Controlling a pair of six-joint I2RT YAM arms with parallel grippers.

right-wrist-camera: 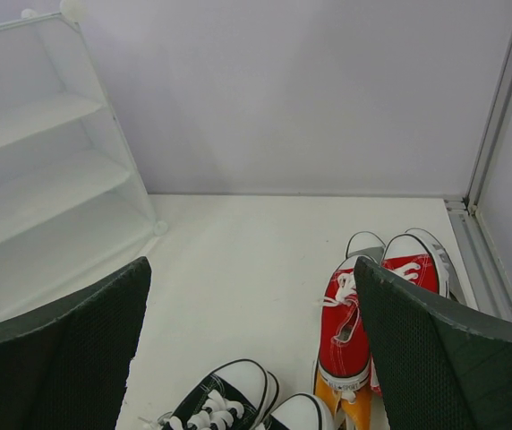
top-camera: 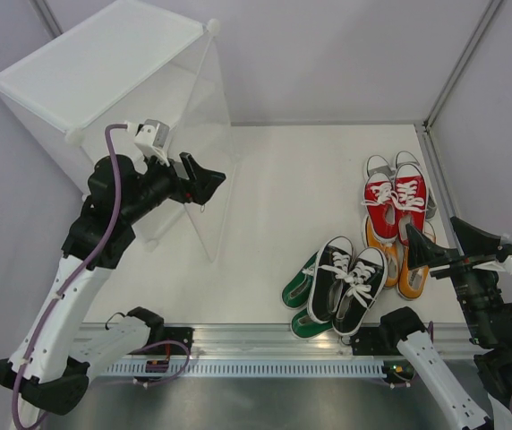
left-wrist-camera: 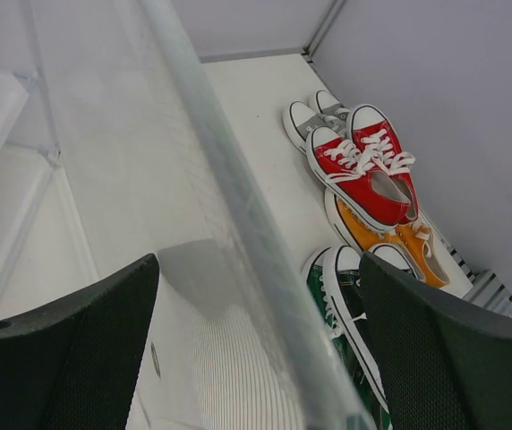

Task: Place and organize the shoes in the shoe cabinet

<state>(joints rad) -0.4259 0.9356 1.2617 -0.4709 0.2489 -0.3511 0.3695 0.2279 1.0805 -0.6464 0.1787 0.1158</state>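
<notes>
My right gripper (top-camera: pixel 444 240) is open wide and holds nothing. The shoes (top-camera: pixel 363 251) lie just below it and a little in front, so this arm is the near one. Each shoe is long from heel to toe, and the toes point away from me, the same way my fingers point.

The black pair (top-camera: pixel 347 282) is by my left finger, lying on the green pair (top-camera: pixel 296 288). The red pair (top-camera: pixel 396 204) is by my right finger, on top of the orange pair (top-camera: pixel 411 279) and the grey pair (left-wrist-camera: pixel 320 115). All have white laces.

My left gripper (top-camera: pixel 204 179) is far from the shoes. It is open too, with the edge of the clear door (left-wrist-camera: pixel 238 224) between its fingers, not pinched. The shoe cabinet (top-camera: pixel 104 63) is far off past my left finger. I see no shoes on its shelves.
</notes>
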